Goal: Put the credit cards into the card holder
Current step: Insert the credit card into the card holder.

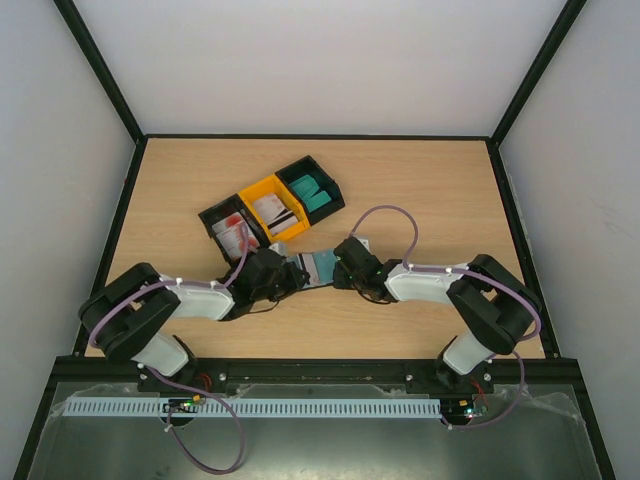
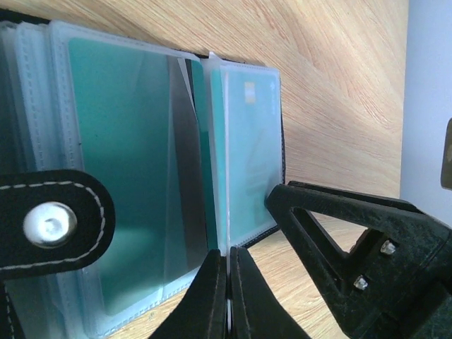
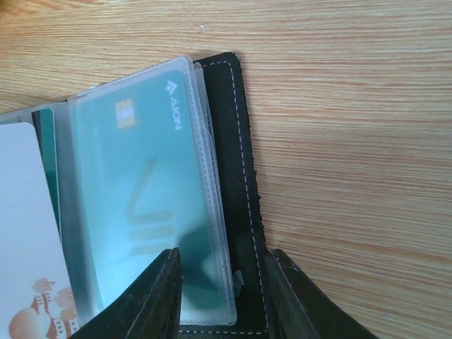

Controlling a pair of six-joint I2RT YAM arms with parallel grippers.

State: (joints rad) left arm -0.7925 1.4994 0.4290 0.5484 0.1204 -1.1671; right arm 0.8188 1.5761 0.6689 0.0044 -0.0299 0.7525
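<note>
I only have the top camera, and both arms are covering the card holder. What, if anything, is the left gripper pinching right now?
Observer: The left gripper is shut on a white card held over the open card holder, right where two pages meet.
Operator: Is there a card in the page next to the right gripper?
Observer: Yes. A teal card marked AION sits inside that sleeve. The right gripper has its fingers apart, one on either side of the sleeve's outer edge and the black cover.
</note>
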